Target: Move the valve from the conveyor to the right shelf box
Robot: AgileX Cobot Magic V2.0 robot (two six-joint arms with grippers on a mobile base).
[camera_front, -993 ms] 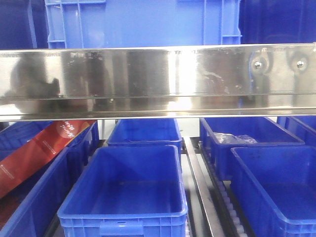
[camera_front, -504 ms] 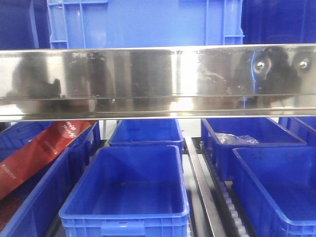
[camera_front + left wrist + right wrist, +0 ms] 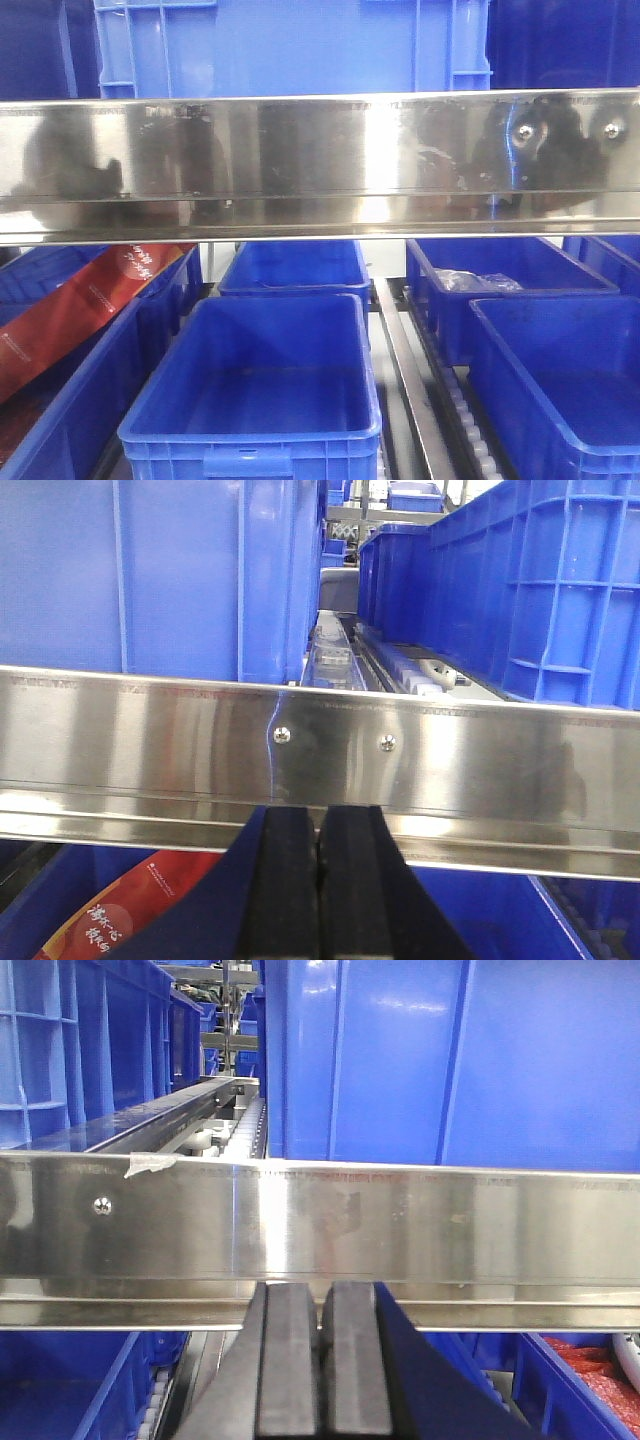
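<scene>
The valve and the conveyor are out of view in every frame. My left gripper (image 3: 320,810) is shut with its black pads pressed together and nothing visible between them; it points at a steel shelf rail (image 3: 320,745). My right gripper (image 3: 322,1288) is also shut, with nothing visible between the pads, and faces the same kind of rail (image 3: 400,1225). Neither gripper shows in the front view. Open blue shelf boxes sit below the rail there: one in the middle (image 3: 250,400) and one at the right (image 3: 560,380).
A wide steel rail (image 3: 320,160) crosses the front view with tall blue crates (image 3: 290,45) above it. A back right box (image 3: 500,270) holds a clear plastic bag. A red package (image 3: 80,300) leans in the left box. Roller tracks (image 3: 470,430) run between the boxes.
The front view has shifted very slightly. A dark reflection on the right part of the steel rail has grown and spread leftward.
</scene>
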